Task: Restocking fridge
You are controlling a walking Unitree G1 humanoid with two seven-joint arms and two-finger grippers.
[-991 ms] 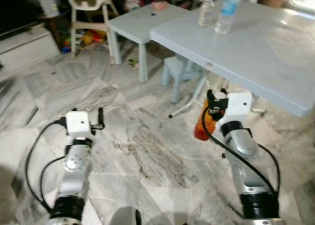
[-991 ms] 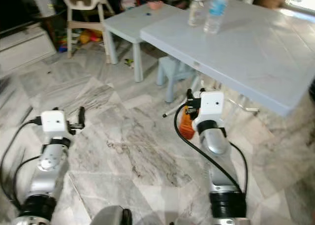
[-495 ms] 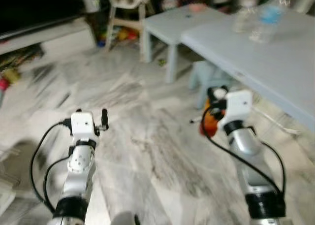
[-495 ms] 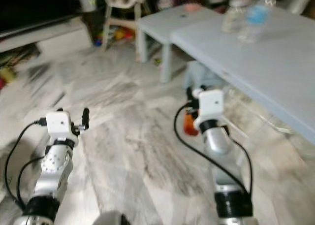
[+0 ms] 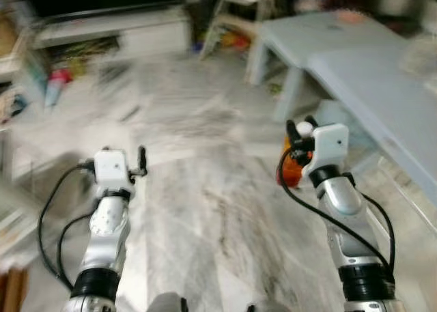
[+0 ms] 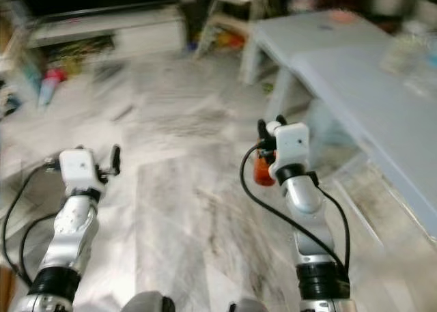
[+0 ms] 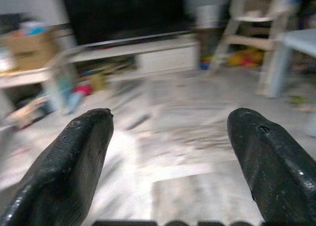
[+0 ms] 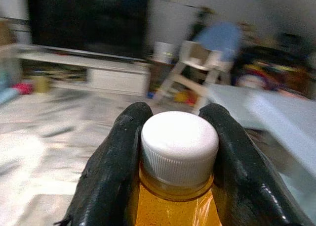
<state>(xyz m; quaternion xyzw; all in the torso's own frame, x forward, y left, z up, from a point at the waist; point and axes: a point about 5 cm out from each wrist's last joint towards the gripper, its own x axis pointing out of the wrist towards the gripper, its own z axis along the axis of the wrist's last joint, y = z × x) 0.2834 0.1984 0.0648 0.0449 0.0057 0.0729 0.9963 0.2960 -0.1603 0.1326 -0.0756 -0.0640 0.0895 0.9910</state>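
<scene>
Grey-veined marble floor (image 5: 205, 209) spreads ahead, blurred, with a pale blue plastic surface (image 5: 382, 87) at the robot's right and a low white TV cabinet (image 5: 109, 29) at the far wall. Right end effector (image 8: 177, 152) is clamped on the neck of an orange-liquid plastic bottle with a white ribbed cap (image 8: 179, 146), one black finger on each side just below the cap, the bottle held upright above the floor beside the surface's edge. Left end effector (image 7: 168, 161) hangs forward over the floor, its two fingers spread wide apart with nothing between them.

Both arms reach forward, left hand (image 7: 168, 161) spread wide, right hand (image 8: 178, 157) clamped.
</scene>
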